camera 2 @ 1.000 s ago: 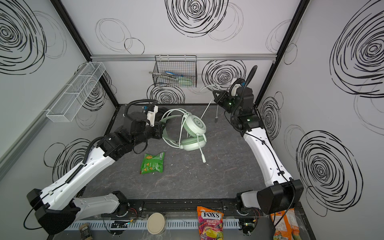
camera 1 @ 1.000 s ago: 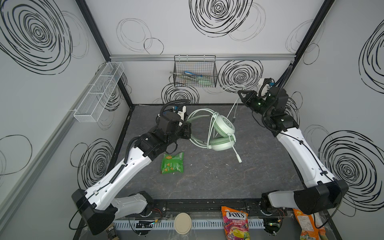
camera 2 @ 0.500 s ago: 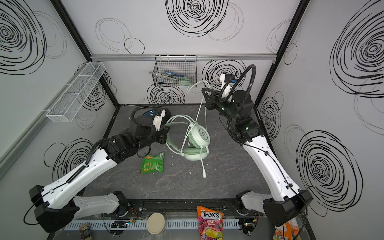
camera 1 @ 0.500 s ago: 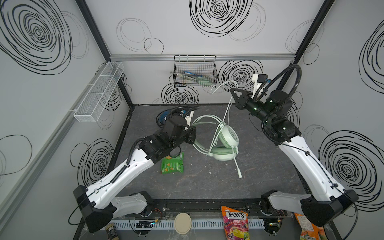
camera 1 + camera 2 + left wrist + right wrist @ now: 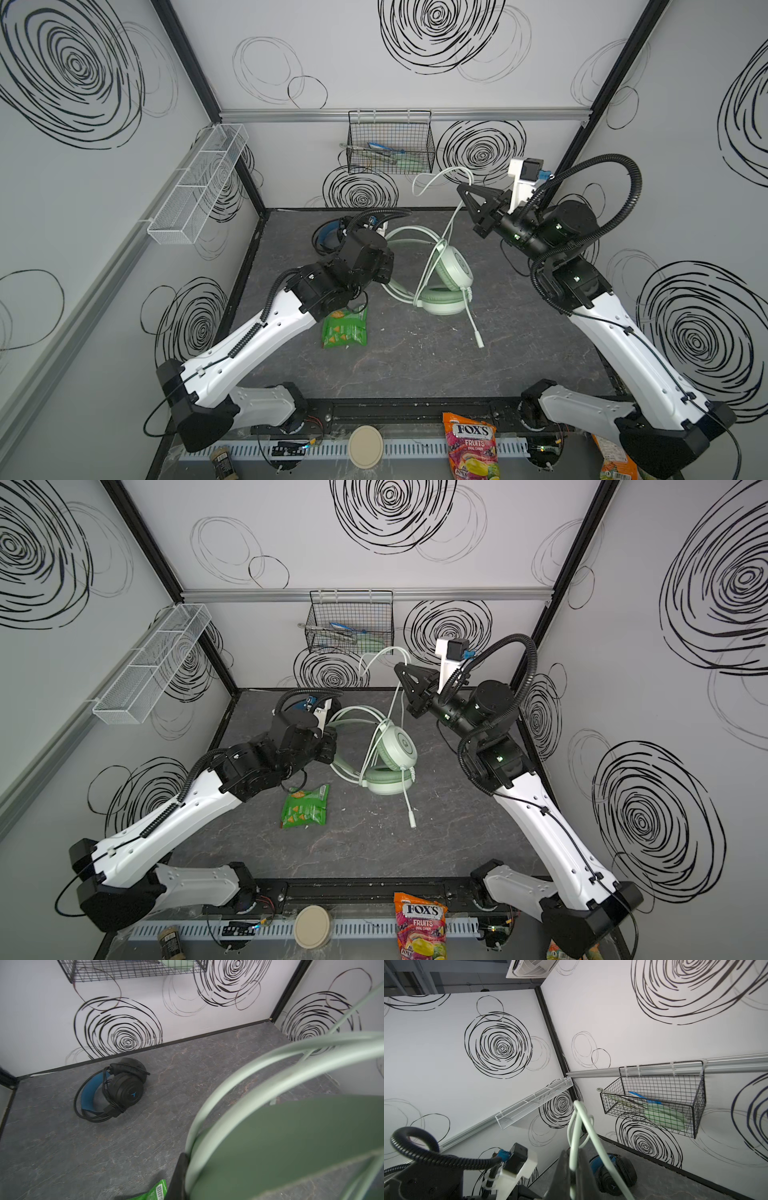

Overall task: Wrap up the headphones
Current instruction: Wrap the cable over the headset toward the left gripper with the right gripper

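Mint headset (image 5: 446,274) hangs above the bench (image 5: 415,365) below the wire basket (image 5: 390,141), headband (image 5: 405,241) clenched in my left tool (image 5: 386,270), pale cable (image 5: 432,174) pinched in my right tool (image 5: 465,193) beside that basket, so I should keep it taut while looping it round the band.

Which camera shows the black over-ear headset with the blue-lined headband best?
The left wrist view: the black headset with blue-lined headband lies whole and unobstructed on the grey tabletop. In both top views the left arm hides most of it; the right wrist view shows only part, behind the pale cable.
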Robot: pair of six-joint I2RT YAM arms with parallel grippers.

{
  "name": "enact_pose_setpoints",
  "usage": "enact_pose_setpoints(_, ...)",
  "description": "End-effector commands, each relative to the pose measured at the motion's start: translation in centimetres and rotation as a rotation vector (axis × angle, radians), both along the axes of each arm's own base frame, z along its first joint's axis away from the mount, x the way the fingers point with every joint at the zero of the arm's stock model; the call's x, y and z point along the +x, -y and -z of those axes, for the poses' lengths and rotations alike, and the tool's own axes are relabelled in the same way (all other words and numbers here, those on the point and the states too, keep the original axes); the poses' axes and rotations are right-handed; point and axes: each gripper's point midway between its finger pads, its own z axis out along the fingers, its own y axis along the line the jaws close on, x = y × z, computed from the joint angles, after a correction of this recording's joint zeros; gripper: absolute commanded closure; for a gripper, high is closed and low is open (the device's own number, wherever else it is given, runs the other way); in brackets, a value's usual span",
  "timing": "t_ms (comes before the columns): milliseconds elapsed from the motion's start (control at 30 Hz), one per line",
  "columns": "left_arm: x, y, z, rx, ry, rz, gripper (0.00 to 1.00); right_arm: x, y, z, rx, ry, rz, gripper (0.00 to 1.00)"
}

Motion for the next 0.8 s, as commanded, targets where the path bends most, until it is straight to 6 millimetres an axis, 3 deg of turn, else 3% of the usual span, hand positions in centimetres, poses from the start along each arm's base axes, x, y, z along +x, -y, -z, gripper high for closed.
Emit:
enact_pose_setpoints(0,0.7,-3.7,0.4,0.194,0.007,-0.138,1.00,-4.0,2.0,-5.3,0.009,0.237,0.106,0.93)
enact_pose_setpoints(233,2.3,-5.2,-2.0,0.247,0.090,-0.261,1.00,-6.6,0.7,-4.5,-0.111,0.293,0.194,0.94)
enact_pose_setpoints(500,3.7,-4.6,-5.7,0.133,0.174,-0.314,1.00,-9.3,-2.0,-3.3,-0.276,0.389,0.278,0.94)
enact_pose_setpoints(767,5.7,-5.1,-6.6,-0.038,0.176,-0.345,1.00,-11.2,-2.7,-3.8,-0.291,0.413,0.291,0.93)
